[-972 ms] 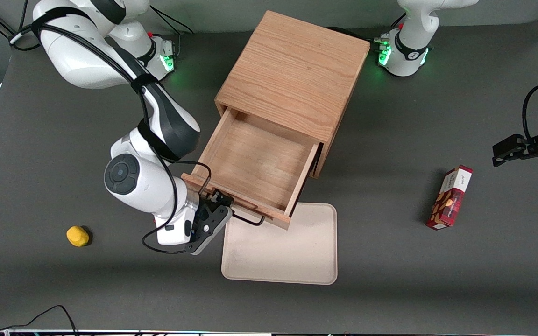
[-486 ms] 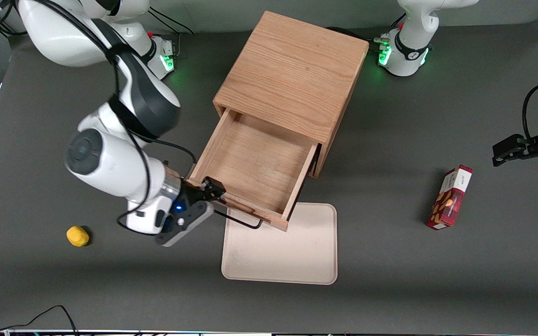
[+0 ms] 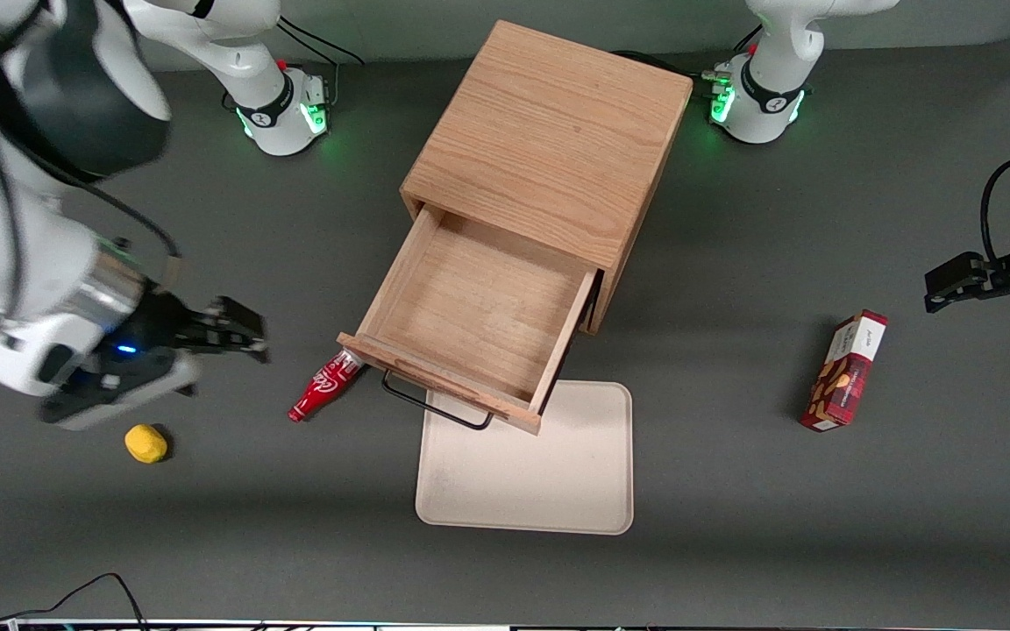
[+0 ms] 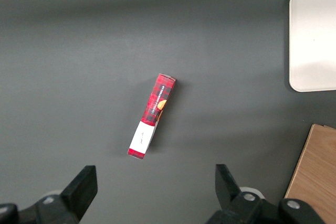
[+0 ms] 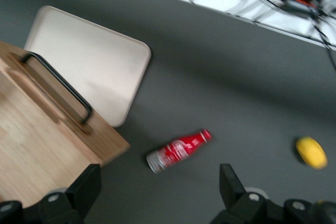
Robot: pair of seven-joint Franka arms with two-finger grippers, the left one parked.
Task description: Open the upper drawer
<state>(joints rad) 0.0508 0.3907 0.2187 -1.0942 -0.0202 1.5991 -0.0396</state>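
Observation:
The upper drawer (image 3: 479, 307) of the oak cabinet (image 3: 549, 131) stands pulled far out, its inside bare. Its thin black wire handle (image 3: 435, 410) hangs over the edge of a cream tray. My gripper (image 3: 240, 336) is open and holds nothing. It hovers well away from the drawer, toward the working arm's end of the table. The right wrist view shows the handle (image 5: 58, 85) and the drawer front (image 5: 52, 129), with the gripper (image 5: 160, 182) spread wide over bare mat.
A red bottle (image 3: 325, 396) lies on the mat beside the drawer's front corner. A yellow object (image 3: 145, 443) sits nearer the front camera than the gripper. The cream tray (image 3: 522, 473) lies in front of the drawer. A red snack box (image 3: 845, 370) lies toward the parked arm's end.
My gripper has let go of the handle and swung away toward the working arm's end of the table. The red bottle now shows. The drawer stays pulled out.

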